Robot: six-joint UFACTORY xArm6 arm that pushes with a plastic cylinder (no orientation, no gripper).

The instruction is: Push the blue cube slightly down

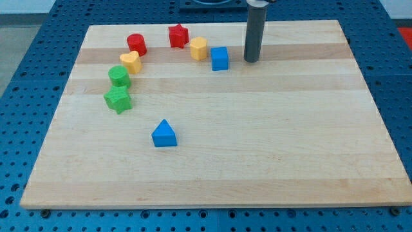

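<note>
The rod [253,32] ran out of the view's top edge, so its upper part and the arm that carried it were cut off; only its lower length down to my tip [251,60] showed. The table [322,161] itself lay whole in the view, but the blue perforated surface [19,77] around it was cut by every edge of the view. At the view's top a dark fixture [212,3] showed only as a sliver, too little to tell what it was. The near faces of the blocks alone showed; their far sides were hidden.
</note>
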